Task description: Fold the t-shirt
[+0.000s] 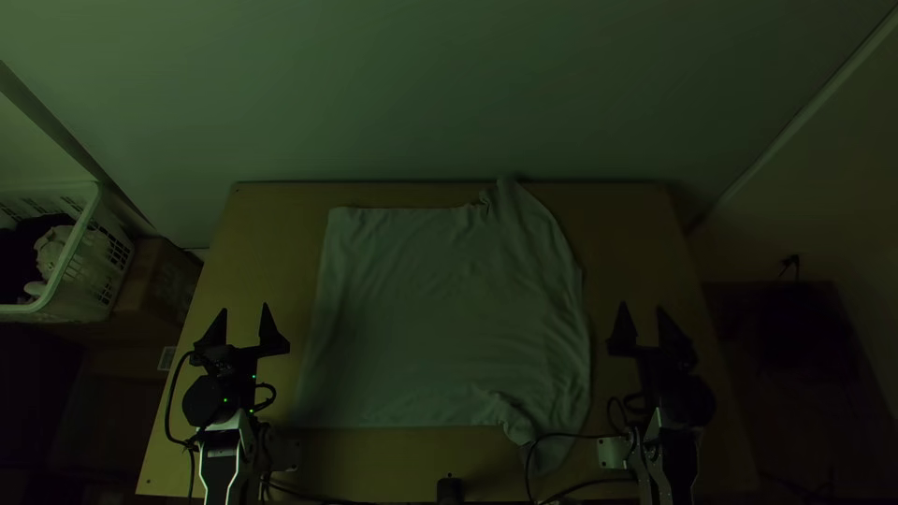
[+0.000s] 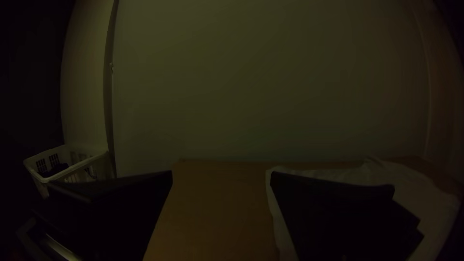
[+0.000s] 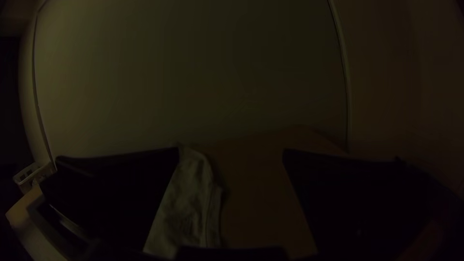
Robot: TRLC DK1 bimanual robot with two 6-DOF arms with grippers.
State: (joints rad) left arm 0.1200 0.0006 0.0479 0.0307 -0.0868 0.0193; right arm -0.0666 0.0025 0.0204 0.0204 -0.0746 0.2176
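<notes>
In the top view the pale t-shirt [image 1: 449,318] lies spread on the table, hem to the left, sleeves at the far right and near right. My left gripper [image 1: 245,316] stands open left of the shirt, holding nothing. On the other side, to the shirt's right, my right gripper [image 1: 642,316] is open and empty too. The left wrist view has the left gripper [image 2: 221,176] with its fingers wide apart and the shirt [image 2: 420,193] partly behind one. In the right wrist view, the right gripper [image 3: 231,152] has bare wood and part of the shirt [image 3: 186,208] between its fingers.
A white laundry basket [image 1: 79,266] with cloth inside stands beyond the table's left edge, beside a cardboard box [image 1: 157,285]. Bare tabletop [image 1: 627,234] borders the shirt. A small black object [image 1: 449,489] is at the near edge. Cables run beside both arms.
</notes>
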